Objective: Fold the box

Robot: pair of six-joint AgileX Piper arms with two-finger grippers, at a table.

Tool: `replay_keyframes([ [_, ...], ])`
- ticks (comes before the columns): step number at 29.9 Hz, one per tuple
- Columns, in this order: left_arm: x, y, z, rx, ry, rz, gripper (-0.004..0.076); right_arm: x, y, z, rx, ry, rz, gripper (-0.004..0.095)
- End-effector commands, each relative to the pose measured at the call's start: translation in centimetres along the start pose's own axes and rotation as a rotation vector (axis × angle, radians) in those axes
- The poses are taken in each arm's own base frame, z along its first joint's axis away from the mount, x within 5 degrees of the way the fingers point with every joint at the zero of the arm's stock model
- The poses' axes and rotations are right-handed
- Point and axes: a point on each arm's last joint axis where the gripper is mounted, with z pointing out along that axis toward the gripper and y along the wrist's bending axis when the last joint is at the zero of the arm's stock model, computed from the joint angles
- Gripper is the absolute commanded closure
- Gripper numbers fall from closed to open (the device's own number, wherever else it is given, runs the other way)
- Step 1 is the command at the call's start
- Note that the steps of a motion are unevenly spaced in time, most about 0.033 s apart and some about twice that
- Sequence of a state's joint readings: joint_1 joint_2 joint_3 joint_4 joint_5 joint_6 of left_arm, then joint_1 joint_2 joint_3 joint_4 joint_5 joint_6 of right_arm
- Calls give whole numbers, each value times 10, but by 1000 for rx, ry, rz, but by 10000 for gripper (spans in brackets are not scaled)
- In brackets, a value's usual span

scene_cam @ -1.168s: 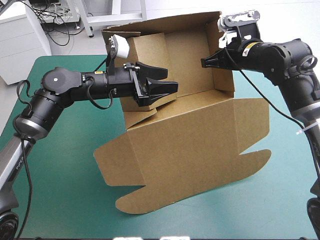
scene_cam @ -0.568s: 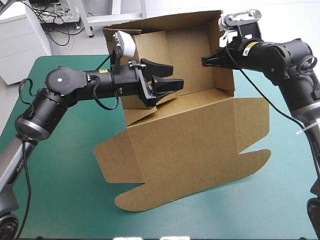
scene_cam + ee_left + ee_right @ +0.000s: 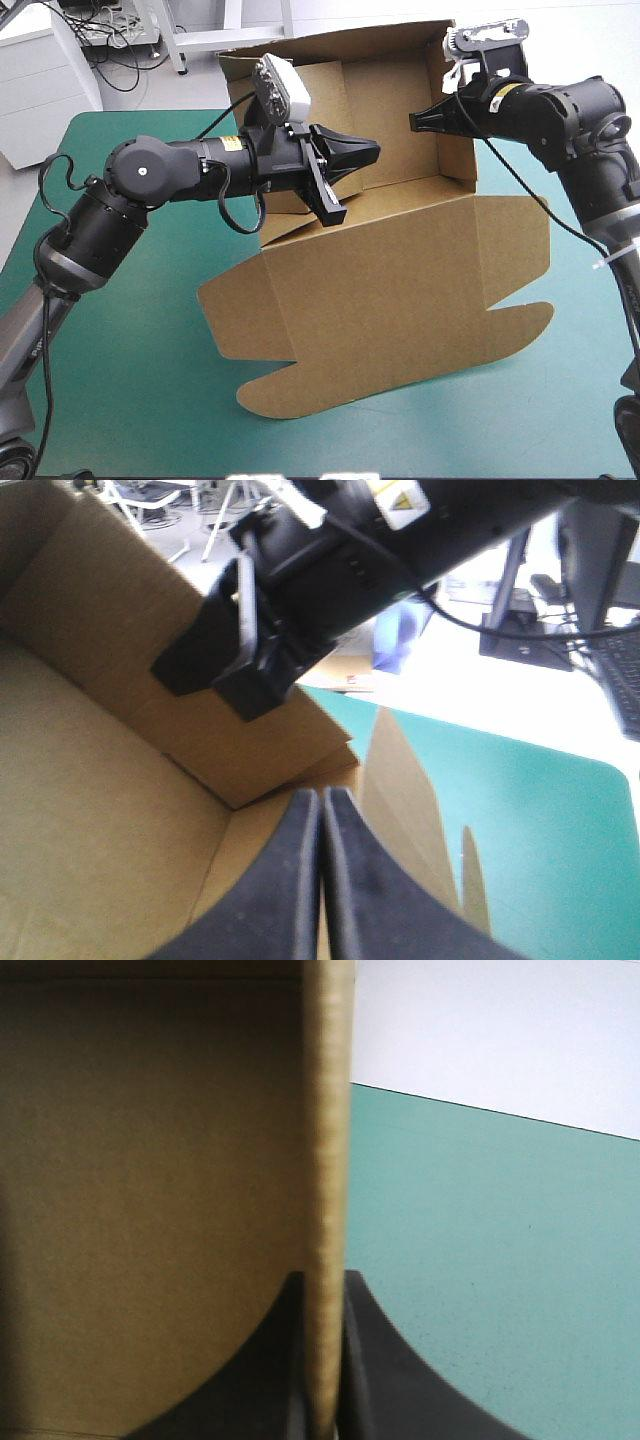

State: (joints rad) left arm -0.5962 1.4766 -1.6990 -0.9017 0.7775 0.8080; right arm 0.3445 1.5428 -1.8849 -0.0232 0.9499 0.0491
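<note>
The brown box (image 3: 400, 280) stands as an open tray at the far side, walls raised, its lid sheet hanging down toward the near edge. My left gripper (image 3: 368, 155) hovers inside the tray near the left wall, fingers shut in one point, nothing seen between them. In the left wrist view the left gripper (image 3: 322, 798) points at the box's inner corner (image 3: 100, 810), with the right gripper (image 3: 215, 665) beyond it on the wall. My right gripper (image 3: 420, 122) is shut on the tray's right wall. That wall's edge (image 3: 325, 1160) runs up between its fingers (image 3: 322, 1280).
The teal-green cover (image 3: 130, 350) lies bare to the left of the box and along the near edge. The lid's rounded flaps (image 3: 290, 400) reach close to the front edge. White furniture stands beyond the table's far left corner.
My left gripper has gone from open to shut, rolled over and moved a little right and up inside the tray. The box has shifted slightly right. The right gripper keeps its hold.
</note>
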Motion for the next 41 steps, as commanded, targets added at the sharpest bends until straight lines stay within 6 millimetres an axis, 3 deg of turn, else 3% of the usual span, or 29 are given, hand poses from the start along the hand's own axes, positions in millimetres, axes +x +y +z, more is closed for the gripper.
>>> replay_keyframes([
  [1, -19, 1, -13, -102, -89, -29, 756, -16, 2, -26, -26, -143, 32, 925],
  [6, -11, 2, 2, -185, -27, -19, 756, -17, 1, -26, -25, -149, 66, 925],
  [17, -12, -30, 40, -490, 99, 209, 756, -18, -1, -26, 1, -160, 124, 925],
  [26, -8, -15, 61, -787, 285, 284, 756, -18, 1, -26, -23, -160, 150, 926],
  [31, -14, -8, 42, -927, 349, 287, 756, -18, 0, -26, -14, -161, 143, 926],
  [41, -32, 9, -20, -1104, 383, 198, 737, -18, -3, -26, 5, -166, 137, 926],
])
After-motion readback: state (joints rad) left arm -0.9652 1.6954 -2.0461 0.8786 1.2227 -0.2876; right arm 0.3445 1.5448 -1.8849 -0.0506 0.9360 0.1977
